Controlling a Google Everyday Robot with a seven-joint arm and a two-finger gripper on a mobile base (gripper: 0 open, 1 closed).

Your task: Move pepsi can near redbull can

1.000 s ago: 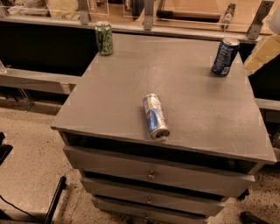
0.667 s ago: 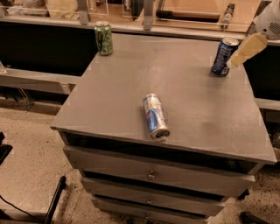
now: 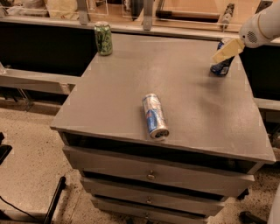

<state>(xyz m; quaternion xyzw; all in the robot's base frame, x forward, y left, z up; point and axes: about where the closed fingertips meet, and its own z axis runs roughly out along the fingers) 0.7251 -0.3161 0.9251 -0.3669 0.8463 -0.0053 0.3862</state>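
The pepsi can (image 3: 221,67), dark blue, stands upright at the far right of the grey cabinet top (image 3: 188,96). My gripper (image 3: 226,51) reaches in from the upper right on a white arm (image 3: 261,25) and overlaps the can's upper part, hiding part of its top. The redbull can (image 3: 155,116), slim and silver with blue panels, lies on its side near the front edge of the top, well apart from the pepsi can.
A green can (image 3: 103,38) stands upright at the far left corner. Below the top are drawers (image 3: 151,175). A ledge with metal posts (image 3: 148,13) runs behind the cabinet. Speckled floor lies at the left.
My gripper has moved left, from beside the pepsi can to over its upper part. The cans have not moved.
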